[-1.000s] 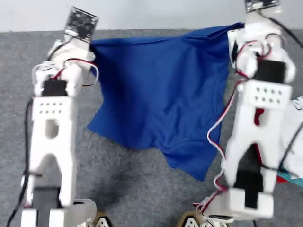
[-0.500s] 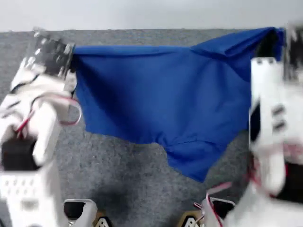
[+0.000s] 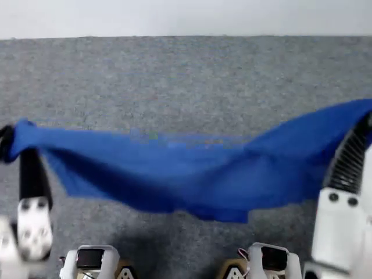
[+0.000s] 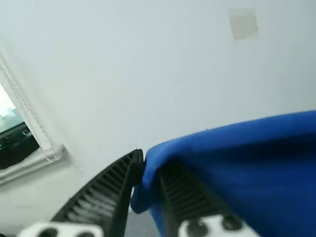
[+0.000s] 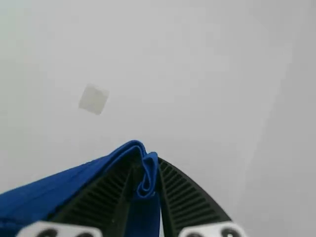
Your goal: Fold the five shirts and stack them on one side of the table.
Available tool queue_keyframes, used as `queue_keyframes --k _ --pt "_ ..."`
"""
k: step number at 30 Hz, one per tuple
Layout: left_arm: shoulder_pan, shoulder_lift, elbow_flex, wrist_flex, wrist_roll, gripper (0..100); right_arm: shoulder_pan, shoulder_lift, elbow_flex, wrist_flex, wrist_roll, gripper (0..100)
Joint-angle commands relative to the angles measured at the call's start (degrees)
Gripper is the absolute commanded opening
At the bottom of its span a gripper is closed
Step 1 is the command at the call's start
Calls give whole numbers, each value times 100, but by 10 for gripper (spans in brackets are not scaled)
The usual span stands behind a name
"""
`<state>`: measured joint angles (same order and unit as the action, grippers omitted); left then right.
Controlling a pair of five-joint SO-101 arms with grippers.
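High view: a blue cloth shirt (image 3: 192, 174) hangs stretched between both arms above the grey felt-topped counter (image 3: 174, 81), sagging in the middle.
Left wrist view: left gripper (image 4: 149, 162) clamped on the shirt's edge.
Right wrist view: right gripper (image 5: 145, 159) clamped on a bunched fold.

**Solid blue against speckled grey**

The shirt (image 3: 192, 180) is a plain royal blue with no print. The table (image 3: 186, 75) is mottled, speckled grey. The left claw (image 4: 150, 168) and right claw (image 5: 146, 168) are black and ribbed. The arm casing (image 3: 337, 226) is white. The wall (image 5: 197, 59) is off-white with one pale beige patch (image 5: 93, 99).
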<state>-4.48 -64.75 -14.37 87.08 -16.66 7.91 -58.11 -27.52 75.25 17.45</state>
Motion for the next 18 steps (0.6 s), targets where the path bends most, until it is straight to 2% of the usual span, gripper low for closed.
queue_keyframes --k 1,5,10,15,18 --pt "-105 -132 -163 62 -9 15 75 -22 -246 -40 -9 9" --pt "-193 -229 -163 62 -9 15 75 -13 -651 -40 -149 9" --pt "-193 -202 -13 44 -9 15 84 75 -492 -40 -158 9" --pt "-193 -202 664 26 -26 15 75 514 -299 -22 -167 9" --pt "-193 -202 1253 -290 -35 15 57 884 -220 -40 -167 9"
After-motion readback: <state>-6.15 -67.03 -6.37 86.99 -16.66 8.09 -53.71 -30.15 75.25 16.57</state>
